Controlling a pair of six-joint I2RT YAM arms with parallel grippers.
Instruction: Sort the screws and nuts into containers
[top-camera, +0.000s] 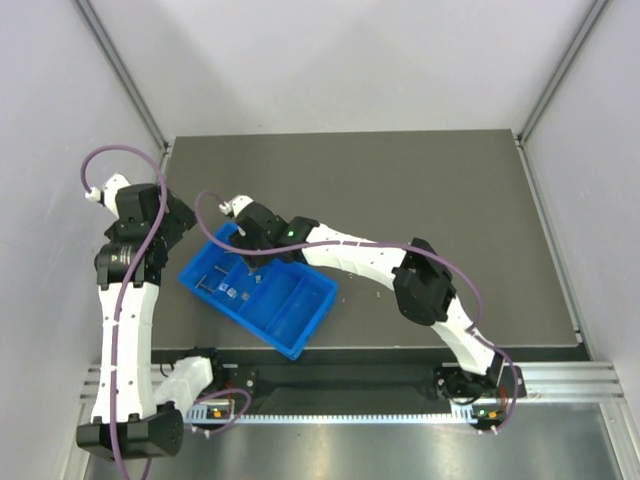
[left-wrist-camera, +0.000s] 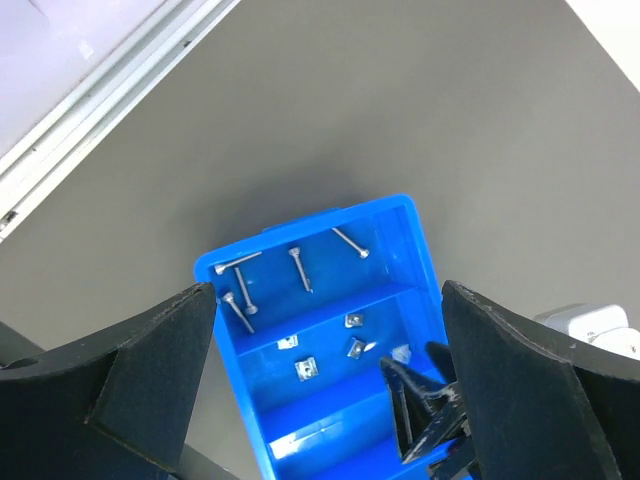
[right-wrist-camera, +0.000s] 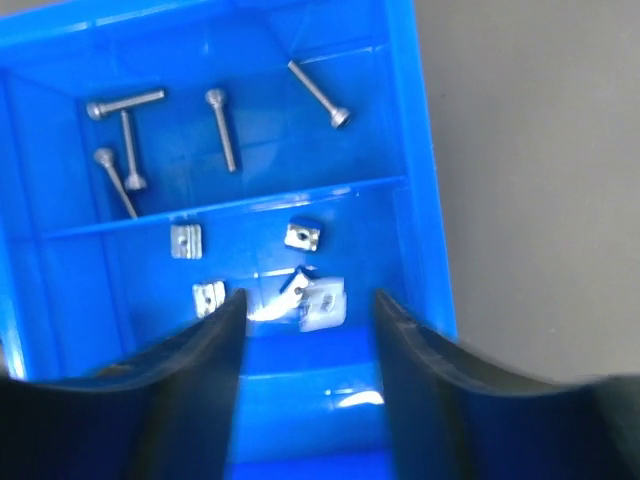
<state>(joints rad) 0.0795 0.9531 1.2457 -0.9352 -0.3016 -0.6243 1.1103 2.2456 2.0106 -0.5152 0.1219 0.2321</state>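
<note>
The blue tray lies slanted on the dark table. Its far end compartment holds several screws, also seen in the left wrist view. The compartment beside it holds several nuts, also seen in the left wrist view. My right gripper is open, low over the nut compartment, with a blurred nut falling from between its fingertips. It shows from above. My left gripper is wide open and empty, held high past the tray's far left end.
The tray's two near compartments look empty. A metal rail runs along the table's near edge. White walls and frame posts close in the table on the left, right and back. Purple cables loop off both arms.
</note>
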